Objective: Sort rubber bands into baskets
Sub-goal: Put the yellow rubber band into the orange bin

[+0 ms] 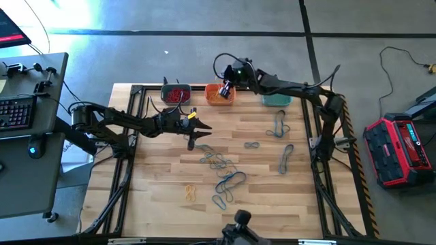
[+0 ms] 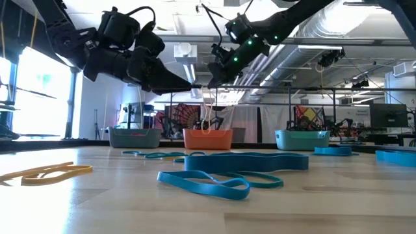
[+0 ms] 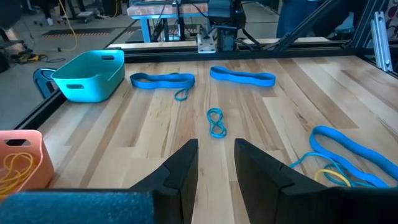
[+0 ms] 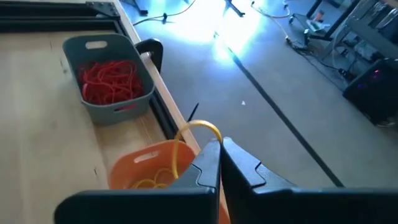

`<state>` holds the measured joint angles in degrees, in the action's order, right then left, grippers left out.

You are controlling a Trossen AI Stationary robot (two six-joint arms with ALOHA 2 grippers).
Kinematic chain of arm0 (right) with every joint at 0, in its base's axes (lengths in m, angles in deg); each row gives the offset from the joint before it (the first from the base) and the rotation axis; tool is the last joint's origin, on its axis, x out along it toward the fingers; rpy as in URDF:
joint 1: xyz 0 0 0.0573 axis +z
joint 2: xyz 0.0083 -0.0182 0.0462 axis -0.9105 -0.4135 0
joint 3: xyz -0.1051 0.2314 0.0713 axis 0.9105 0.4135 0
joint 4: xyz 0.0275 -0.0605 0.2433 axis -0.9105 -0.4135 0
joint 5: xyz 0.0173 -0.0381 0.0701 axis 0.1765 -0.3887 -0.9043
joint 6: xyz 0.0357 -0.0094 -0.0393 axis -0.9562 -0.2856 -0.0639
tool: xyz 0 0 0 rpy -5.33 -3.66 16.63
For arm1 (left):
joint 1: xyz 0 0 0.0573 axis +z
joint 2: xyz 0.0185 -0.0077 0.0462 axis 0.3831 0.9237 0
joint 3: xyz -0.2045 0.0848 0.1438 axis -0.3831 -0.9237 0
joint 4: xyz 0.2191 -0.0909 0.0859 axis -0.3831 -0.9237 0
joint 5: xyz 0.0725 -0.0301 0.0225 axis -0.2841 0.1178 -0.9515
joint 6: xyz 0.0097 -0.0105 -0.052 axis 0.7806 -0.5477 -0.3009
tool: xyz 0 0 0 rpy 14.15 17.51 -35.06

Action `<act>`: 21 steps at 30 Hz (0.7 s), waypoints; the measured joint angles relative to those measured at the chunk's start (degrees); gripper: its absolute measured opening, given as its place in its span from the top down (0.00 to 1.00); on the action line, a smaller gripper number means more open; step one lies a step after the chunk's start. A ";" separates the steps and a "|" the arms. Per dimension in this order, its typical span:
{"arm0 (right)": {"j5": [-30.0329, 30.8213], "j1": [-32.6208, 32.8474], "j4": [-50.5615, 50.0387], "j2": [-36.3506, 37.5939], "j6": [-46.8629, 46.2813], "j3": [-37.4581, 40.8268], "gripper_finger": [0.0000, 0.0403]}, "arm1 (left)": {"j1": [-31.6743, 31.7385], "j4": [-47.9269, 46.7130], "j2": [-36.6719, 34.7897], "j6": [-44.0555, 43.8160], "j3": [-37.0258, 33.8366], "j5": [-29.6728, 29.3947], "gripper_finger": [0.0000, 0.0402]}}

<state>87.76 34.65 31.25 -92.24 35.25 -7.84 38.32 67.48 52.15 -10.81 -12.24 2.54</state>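
Note:
My right gripper (image 4: 221, 155) is above the orange basket (image 1: 219, 95) at the table's far edge, shut on a yellow rubber band (image 4: 198, 127). My left gripper (image 3: 216, 155) is open and empty, above the table left of centre (image 1: 204, 128), its fingers pointing toward the right edge. The grey-blue basket (image 4: 111, 87) holds red bands. The teal basket (image 3: 90, 76) stands to the right of the orange one. Blue bands (image 1: 221, 167) and a yellow band (image 1: 190, 192) lie flat on the table. My right gripper pinches the yellow band between its two fingertips at the band's upper part (image 4: 210, 129), from above, slanting down. The band arches out from the fingertips and hangs slack below them (image 2: 208, 107), with its lower end inside the orange basket (image 4: 177, 163).
More blue bands lie toward the right edge (image 1: 279, 126) (image 1: 286, 158), and a small one lies at mid-table (image 3: 216, 121). The black frame rails (image 1: 136, 136) run along the table's sides. A desk with a keyboard (image 1: 17, 109) stands left of the table.

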 joint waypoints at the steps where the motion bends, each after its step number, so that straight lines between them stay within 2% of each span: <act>1: -0.82 -0.41 -0.41 0.00 -0.02 -0.06 1.00 | 0.00 0.02 0.00 0.00 0.00 -0.02 0.76; 5: -3.47 -1.53 -1.29 -1.00 -0.14 -0.08 1.00 | 0.00 0.02 0.02 0.02 0.00 -0.11 0.76; 14: -3.67 -2.85 -2.32 -7.78 -0.29 -0.06 1.00 | 0.00 -0.03 0.02 0.00 0.02 -0.11 0.76; 21: -3.47 -2.85 -4.48 -9.01 -2.07 0.00 1.00 | 0.00 -0.05 0.02 0.00 0.02 -0.11 0.76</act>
<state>84.29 31.80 26.77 -101.26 33.19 -7.84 38.32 67.43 52.18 -10.81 -12.22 2.43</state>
